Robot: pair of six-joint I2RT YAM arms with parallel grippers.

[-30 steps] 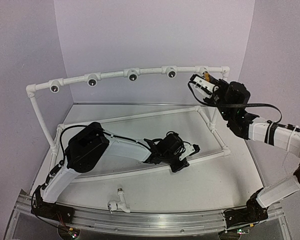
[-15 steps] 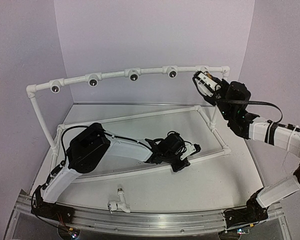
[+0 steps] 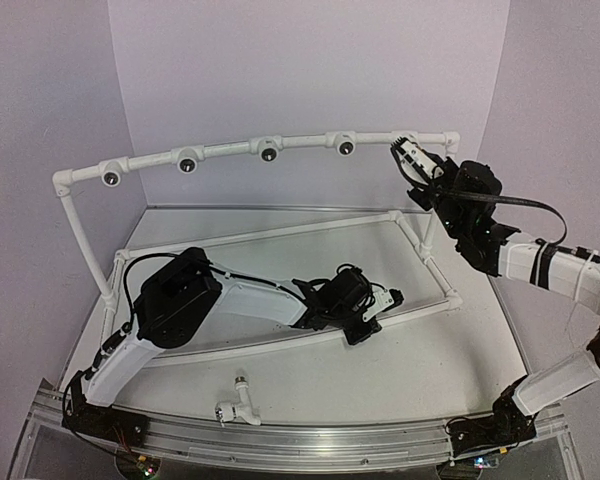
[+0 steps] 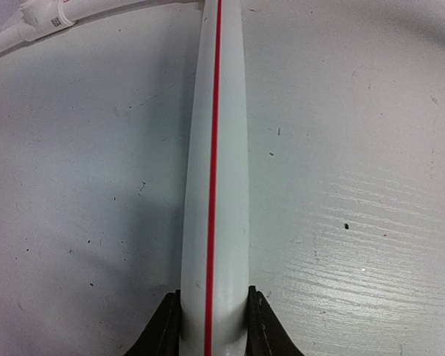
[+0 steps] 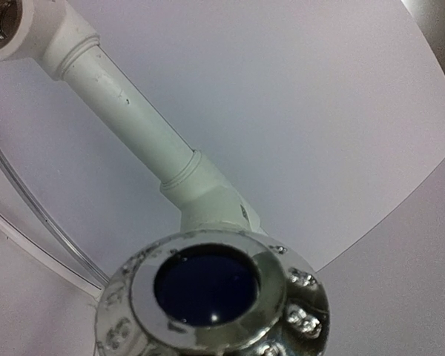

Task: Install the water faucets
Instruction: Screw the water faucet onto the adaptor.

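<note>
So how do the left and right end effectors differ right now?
The left end effector sits low, clamped around the frame's lower pipe; the right end effector is high, at the right end of the top rail. The left arm lies stretched across the table; the right arm bends upward. Both are shut.

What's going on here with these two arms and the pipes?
Two robot arms are fitting faucets to a white pipe frame. The left gripper is clamped on the frame's lower pipe, apparently steadying it. The right gripper holds a chrome-rimmed faucet up at the right end of the top rail. A white faucet lies on the table near the front edge, not yet installed.
</note>
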